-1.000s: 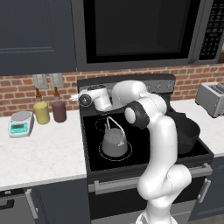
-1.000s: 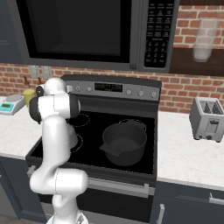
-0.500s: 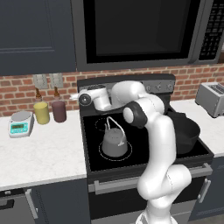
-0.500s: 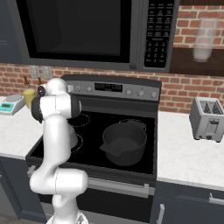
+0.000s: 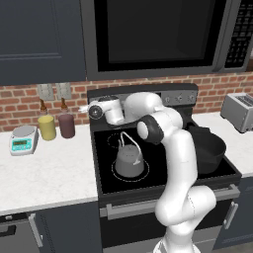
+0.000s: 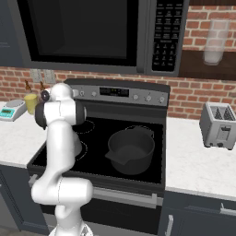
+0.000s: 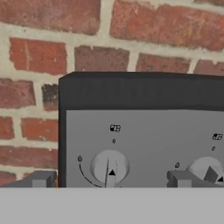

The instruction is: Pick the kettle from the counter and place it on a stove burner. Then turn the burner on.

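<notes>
One kettle (image 5: pixel 129 161) sits on the burner (image 5: pixel 114 173), two knobs (image 7: pixel 109 167) face the wide-open, empty gripper (image 7: pixel 109 180).

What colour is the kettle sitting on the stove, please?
Grey metal; the kettle shows best in the left base view.

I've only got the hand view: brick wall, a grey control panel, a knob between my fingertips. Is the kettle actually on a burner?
Observer: Yes. In the left base view the kettle stands upright inside the large dashed ring of the front left stove burner.
Operator: Anything else on the cooktop?
Observer: A wide black pot sits on the right side, apart from the kettle.
Operator: Which knob am I facing?
Observer: The gripper points at the left end of the stove's back panel, open, so it is the leftmost knob.
</notes>
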You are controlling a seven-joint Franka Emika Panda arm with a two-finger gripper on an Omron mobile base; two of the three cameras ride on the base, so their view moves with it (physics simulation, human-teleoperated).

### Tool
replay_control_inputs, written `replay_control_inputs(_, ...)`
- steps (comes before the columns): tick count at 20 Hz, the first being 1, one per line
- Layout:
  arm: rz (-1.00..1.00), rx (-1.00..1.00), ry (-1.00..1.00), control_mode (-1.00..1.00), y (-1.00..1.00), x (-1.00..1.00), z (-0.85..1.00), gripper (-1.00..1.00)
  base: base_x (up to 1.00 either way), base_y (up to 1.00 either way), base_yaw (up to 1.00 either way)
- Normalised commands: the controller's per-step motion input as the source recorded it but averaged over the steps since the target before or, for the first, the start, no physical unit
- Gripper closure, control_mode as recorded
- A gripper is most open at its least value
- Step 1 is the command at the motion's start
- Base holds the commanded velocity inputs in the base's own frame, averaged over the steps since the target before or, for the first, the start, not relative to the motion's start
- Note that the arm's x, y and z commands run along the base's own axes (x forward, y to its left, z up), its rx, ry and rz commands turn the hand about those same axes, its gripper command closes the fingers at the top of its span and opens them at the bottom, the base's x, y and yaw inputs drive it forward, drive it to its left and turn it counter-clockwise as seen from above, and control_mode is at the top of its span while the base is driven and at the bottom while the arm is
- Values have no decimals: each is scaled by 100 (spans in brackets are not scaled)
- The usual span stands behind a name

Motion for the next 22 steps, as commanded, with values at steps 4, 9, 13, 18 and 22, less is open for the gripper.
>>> replay_control_inputs(4,0,0,0,-100,0,13,-8,-100,0,0,0)
replay_control_inputs(9,0,0,0,-100,0,4,-7,-100,0,0,0)
replay_control_inputs(13,0,0,0,-100,0,3,-4,-100,0,0,0)
replay_control_inputs(18,0,0,0,-100,0,10,-2,-100,0,0,0)
replay_control_inputs(22,0,0,0,-100,0,8,0,-100,0,0,0)
